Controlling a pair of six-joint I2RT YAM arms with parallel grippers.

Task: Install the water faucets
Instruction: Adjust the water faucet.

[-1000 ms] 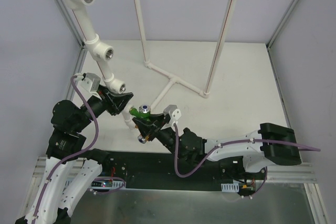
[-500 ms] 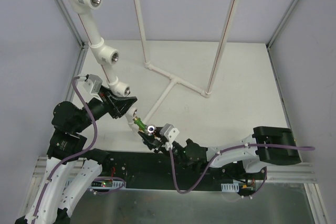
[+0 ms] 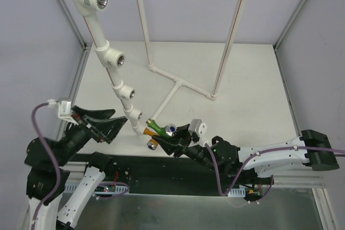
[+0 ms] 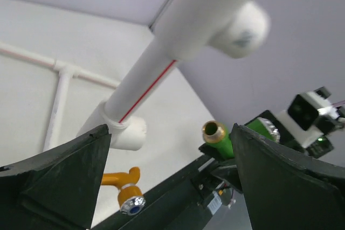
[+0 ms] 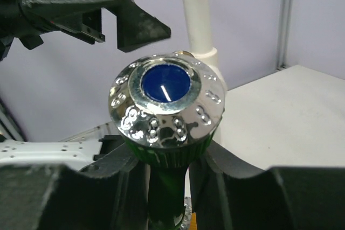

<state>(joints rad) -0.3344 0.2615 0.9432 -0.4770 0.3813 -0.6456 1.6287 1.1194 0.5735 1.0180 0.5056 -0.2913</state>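
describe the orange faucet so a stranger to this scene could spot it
Follow the slanted white pipe with tee fittings down to its lowest end. The orange faucet sits just beside that end, next to the green faucet gripped by the right tool. It is the only orange piece, and no tool holds it.

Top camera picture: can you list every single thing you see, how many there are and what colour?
green faucet: one, green with a shiny silver cap, held by the right gripper near the table's front edge.
orange faucet: one, orange with a silver end, just below the slanted pipe's low end.
slanted pipe: one, white, four fittings with metal holes, rising toward the back left.
pipe frame: one, white, a T on the table with two uprights.
table: one, white.
left gripper: one, black, jaws open and empty, beside the slanted pipe.
right gripper: one, black, jaws shut on the green faucet.
arms: two, black and white, near edge.
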